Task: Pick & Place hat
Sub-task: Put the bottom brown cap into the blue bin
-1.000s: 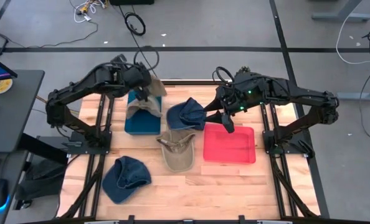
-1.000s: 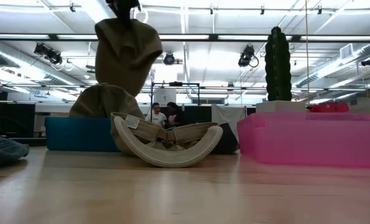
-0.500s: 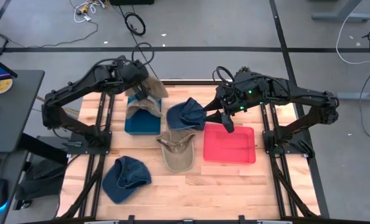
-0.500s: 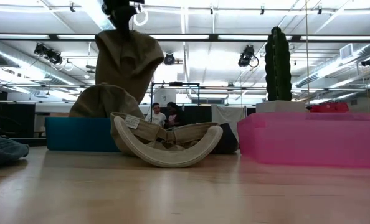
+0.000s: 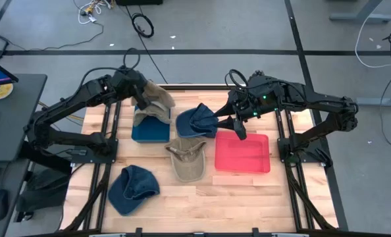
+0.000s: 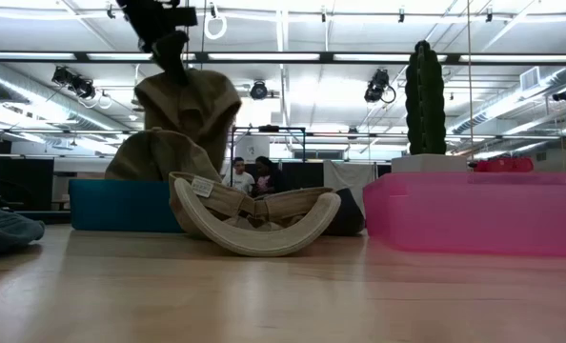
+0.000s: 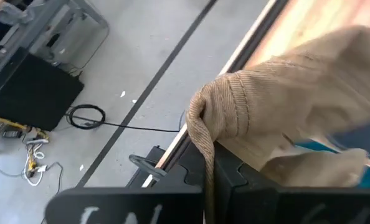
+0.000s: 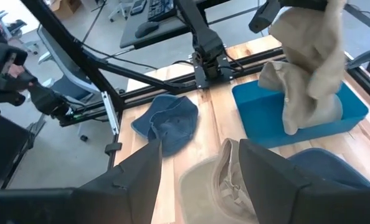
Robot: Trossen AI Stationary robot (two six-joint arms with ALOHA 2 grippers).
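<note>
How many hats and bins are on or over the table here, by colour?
Tan hats: 3, one held up by the left tool, one in the blue bin, one mid-table
Blue hats: 2
Blue bins: 1
Pink bins: 1
Total: 5 hats, 2 bins

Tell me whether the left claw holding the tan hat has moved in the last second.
Yes. The left claw, shut on the tan hat, has lowered the hat closer to the blue bin.
</note>
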